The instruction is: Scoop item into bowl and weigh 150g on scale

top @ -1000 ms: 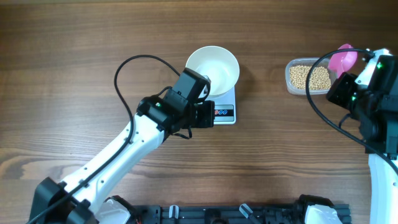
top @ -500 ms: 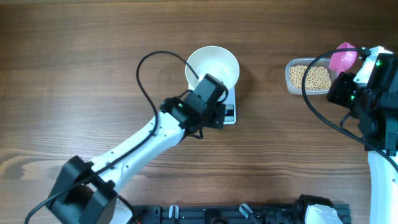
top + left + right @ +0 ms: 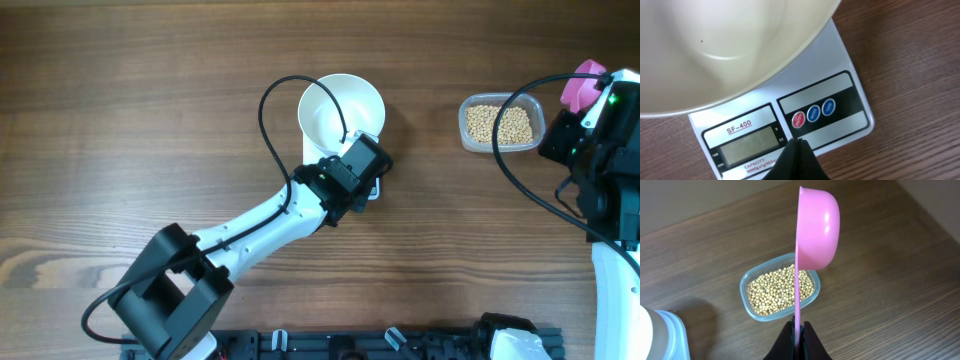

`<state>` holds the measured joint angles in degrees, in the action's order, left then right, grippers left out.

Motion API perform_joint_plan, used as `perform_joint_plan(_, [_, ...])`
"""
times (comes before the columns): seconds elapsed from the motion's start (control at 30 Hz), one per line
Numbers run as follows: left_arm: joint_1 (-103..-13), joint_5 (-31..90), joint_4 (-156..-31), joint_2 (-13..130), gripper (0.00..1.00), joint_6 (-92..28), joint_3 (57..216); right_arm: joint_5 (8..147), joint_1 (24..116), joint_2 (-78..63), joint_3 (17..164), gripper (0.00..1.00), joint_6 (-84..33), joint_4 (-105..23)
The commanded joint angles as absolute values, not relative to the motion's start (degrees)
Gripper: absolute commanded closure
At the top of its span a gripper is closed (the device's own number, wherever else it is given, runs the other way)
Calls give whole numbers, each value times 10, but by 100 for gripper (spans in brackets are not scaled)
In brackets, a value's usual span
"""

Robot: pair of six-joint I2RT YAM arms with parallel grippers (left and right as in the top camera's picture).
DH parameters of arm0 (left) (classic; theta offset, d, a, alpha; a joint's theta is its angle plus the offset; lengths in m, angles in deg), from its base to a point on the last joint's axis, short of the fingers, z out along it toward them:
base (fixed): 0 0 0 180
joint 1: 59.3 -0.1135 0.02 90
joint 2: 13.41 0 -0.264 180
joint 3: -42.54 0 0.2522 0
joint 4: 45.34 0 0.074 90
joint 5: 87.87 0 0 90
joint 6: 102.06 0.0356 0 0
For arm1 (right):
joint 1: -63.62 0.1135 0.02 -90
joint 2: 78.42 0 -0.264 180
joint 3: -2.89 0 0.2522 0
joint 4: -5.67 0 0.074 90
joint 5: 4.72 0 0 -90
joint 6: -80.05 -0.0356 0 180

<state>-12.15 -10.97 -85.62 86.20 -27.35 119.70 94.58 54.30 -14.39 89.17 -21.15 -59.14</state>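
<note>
The beans [image 3: 498, 124] lie untouched in the clear tub [image 3: 470, 142] at the right of the table [image 3: 150, 80]. The white bowl [image 3: 342, 108] stands empty on the scale [image 3: 840, 55], whose display [image 3: 747, 147] looks blank. The left pincer [image 3: 797, 145], closed on nothing, has swung in from the left to the scale's near edge, its tip just beside the red button [image 3: 798, 120], likely to switch on or zero the scale before scooping. The right pincer [image 3: 799, 327], clamped on the pink scoop [image 3: 815, 230] by its handle, has drawn it rightward off the tub.

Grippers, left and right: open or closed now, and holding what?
Left gripper: closed, empty.
Right gripper: closed on the pink scoop.
</note>
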Motion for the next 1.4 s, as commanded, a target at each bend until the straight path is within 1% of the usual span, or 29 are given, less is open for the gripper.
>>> perform_joint_plan(0.0, [-122, -132, -849, 874, 96, -262, 1193, 960, 542, -141, 892, 96, -204, -582])
perform_joint_plan(0.3, [-122, -132, -771, 876, 96, -256, 1150, 960, 542, -141, 892, 95, -204, -581])
perform_joint_plan(0.4, [-122, -132, -767, 878, 96, -240, 1150, 960, 542, -141, 892, 96, -204, -583])
perform_joint_plan(0.73, [-122, -134, -749, 919, 96, -241, 1150, 960, 542, -141, 892, 96, -204, -593])
perform_joint_plan(1.37, [-122, -134, -737, 920, 96, -240, 1150, 960, 542, -141, 892, 96, -204, -599])
